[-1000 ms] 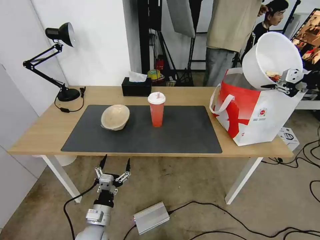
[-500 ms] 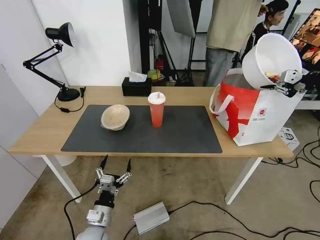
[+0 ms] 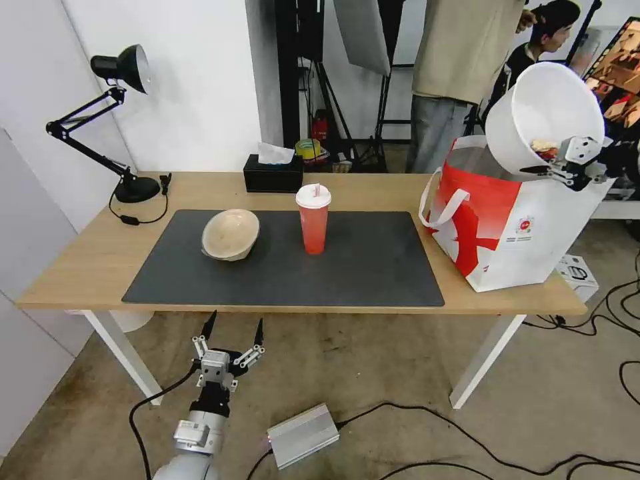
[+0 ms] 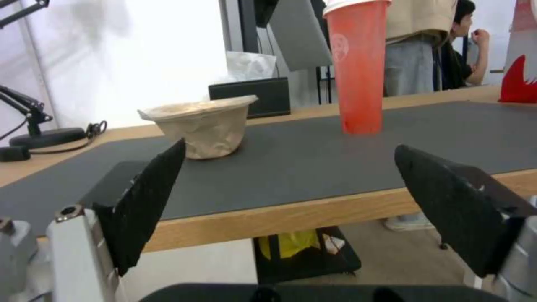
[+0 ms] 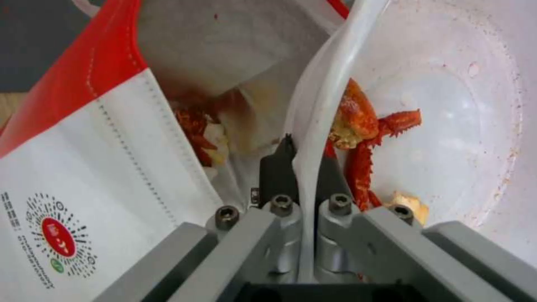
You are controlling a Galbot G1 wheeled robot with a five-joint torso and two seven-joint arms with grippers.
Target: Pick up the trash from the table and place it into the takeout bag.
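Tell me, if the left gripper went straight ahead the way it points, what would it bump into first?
Probably the table: its wooden front edge sits right between the open left gripper fingers. Depth is hard to judge.

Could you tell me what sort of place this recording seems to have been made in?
Probably a studio or lab set up for filming rather than a home: a softbox on light stands behind the table, cables trailing over the bare concrete floor, and a desk lamp.
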